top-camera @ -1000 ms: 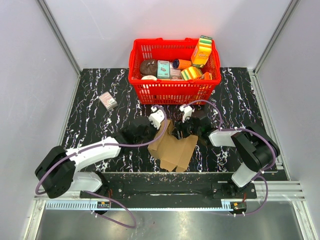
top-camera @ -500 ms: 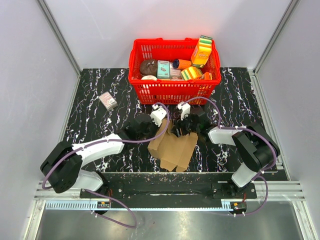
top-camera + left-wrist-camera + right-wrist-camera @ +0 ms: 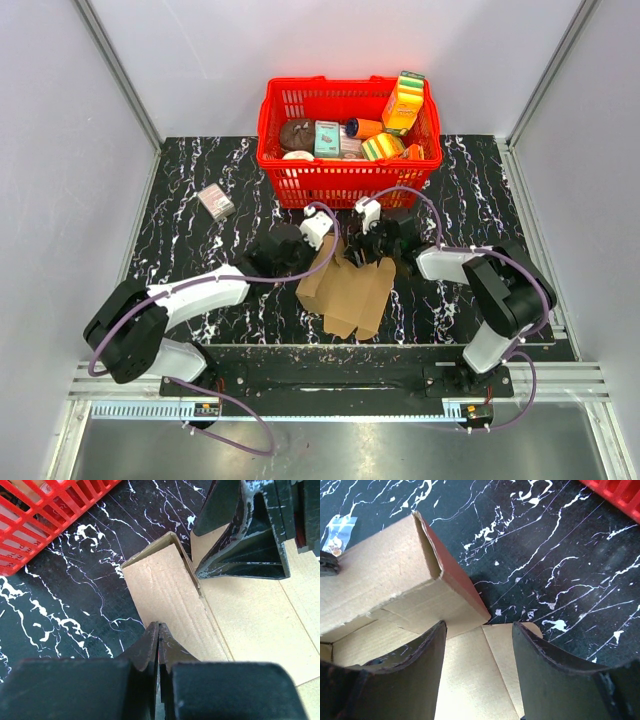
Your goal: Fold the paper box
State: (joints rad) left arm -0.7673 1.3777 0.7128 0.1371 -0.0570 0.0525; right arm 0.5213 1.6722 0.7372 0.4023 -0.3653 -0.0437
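The brown paper box lies opened flat on the black marble table, between the arms. One narrow flap at its far left is folded up, seen in the left wrist view and the right wrist view. My left gripper is shut, and its tips touch the near end of that raised flap. My right gripper is open over the flat panel. Its left finger rests against the raised flap. It also shows in the left wrist view, set down on the cardboard.
A red basket full of printed packages stands just beyond the box, and shows in the left wrist view. A small pinkish-grey box lies at the far left. White walls and metal rails enclose the table.
Both grippers have moved a little away from the bases, towards the basket. The box's far left flap has risen and the sheet has shifted slightly.
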